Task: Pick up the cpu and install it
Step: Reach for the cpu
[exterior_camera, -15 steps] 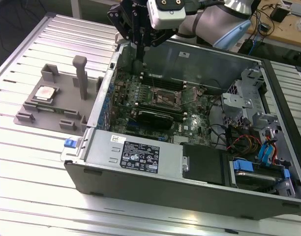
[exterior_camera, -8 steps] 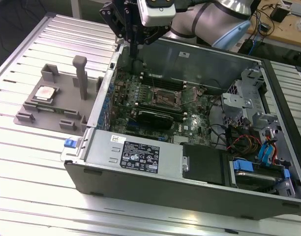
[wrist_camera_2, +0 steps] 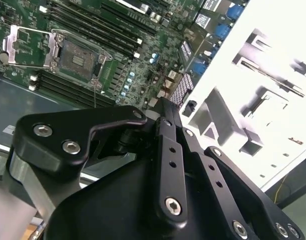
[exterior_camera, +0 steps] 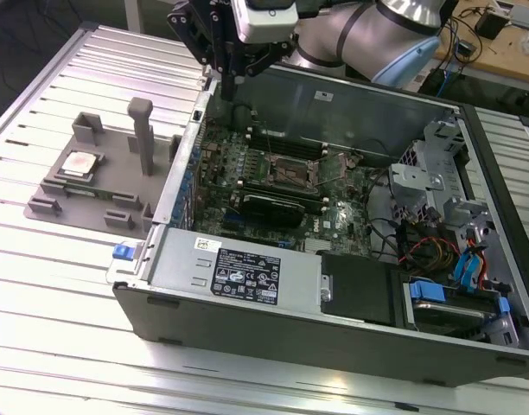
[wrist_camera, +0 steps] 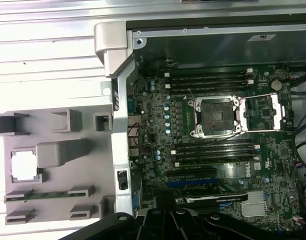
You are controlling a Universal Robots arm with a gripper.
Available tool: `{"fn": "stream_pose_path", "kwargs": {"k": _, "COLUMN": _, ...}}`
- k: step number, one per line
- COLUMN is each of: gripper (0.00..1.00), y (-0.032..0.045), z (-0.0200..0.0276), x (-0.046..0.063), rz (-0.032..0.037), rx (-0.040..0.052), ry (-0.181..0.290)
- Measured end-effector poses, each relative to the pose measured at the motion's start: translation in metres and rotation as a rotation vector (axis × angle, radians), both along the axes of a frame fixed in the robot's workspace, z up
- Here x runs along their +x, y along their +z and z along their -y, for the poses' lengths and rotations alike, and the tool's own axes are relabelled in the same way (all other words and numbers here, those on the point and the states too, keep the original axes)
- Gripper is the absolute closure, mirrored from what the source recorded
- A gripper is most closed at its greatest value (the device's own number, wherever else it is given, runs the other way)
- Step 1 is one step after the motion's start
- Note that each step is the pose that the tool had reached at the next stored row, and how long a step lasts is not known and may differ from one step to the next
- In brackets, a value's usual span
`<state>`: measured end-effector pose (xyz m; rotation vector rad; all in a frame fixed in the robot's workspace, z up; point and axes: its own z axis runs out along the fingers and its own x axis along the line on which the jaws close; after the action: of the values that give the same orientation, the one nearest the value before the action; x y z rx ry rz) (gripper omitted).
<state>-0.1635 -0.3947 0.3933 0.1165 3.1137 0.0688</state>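
Note:
The cpu (exterior_camera: pixel 79 164), a small silver square with a tan rim, lies flat in a recess of the grey fixture (exterior_camera: pixel 117 186) on the exterior view's left. In the first wrist view the cpu (wrist_camera: pixel 23 166) is bright white. My gripper (exterior_camera: pixel 228 85) hangs above the far wall of the open computer case (exterior_camera: pixel 247 303), well away from the cpu. It is shut with nothing in it, and its black links meet at one tip (wrist_camera_2: pixel 163 106). On the motherboard, the socket (exterior_camera: pixel 290 169) (wrist_camera: pixel 216 116) (wrist_camera_2: pixel 78 57) stands empty with its metal frame swung open.
A grey post (exterior_camera: pixel 142 134) rises from the fixture close to the case wall. Memory sticks (wrist_camera: pixel 213 80) flank the socket. A power supply (exterior_camera: pixel 247 272), drive cages (exterior_camera: pixel 437 173) and cables (exterior_camera: pixel 429 251) fill the near and right parts of the case. Everything rests on a ribbed metal table (exterior_camera: pixel 74 285).

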Motion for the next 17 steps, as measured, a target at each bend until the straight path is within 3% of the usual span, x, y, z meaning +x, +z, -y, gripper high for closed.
{"fn": "stream_pose_path", "kwargs": {"k": 17, "gripper": 0.89, "y": 0.0000, "z": -0.0057, "x": -0.028, "rz": 0.0000, "rx": -0.0001, "ry": 0.000}}
